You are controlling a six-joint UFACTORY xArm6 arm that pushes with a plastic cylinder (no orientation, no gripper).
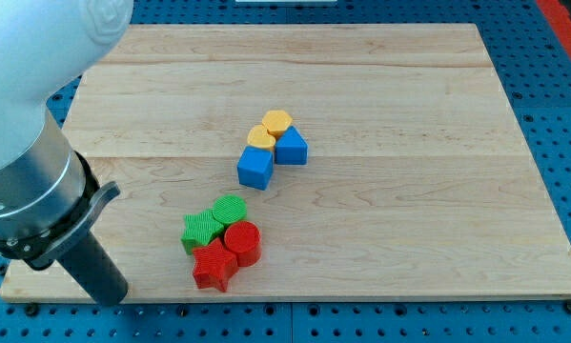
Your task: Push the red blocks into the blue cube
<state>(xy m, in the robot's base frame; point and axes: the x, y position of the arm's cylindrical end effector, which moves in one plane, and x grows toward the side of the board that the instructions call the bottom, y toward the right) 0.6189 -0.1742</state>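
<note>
- Camera view: my tip [113, 297] rests near the board's bottom-left corner, at the view's lower left. No claw on this rig, only a bare rod, so nothing opens, closes or holds.
- Red star block [214, 266] and red cylinder block [242, 243] sit touching each other, well to the view's right of my tip and slightly above it.
- Green blocks: one ribbed green block [200, 231] and a green cylinder [230, 209] press against the reds on their upper side.
- Blue cube [255, 168] lies above the reds, slightly to the right, apart from them. Key relation: greens stand between reds and cube.
- Beside the cube: blue triangular block [292, 148], yellow heart block [261, 137], yellow hexagon block [277, 121].
- Arm pose: rod slants down-right from the large grey housing at the view's left edge.
- Judgement: tip must get below the reds first, then push up the view.
</note>
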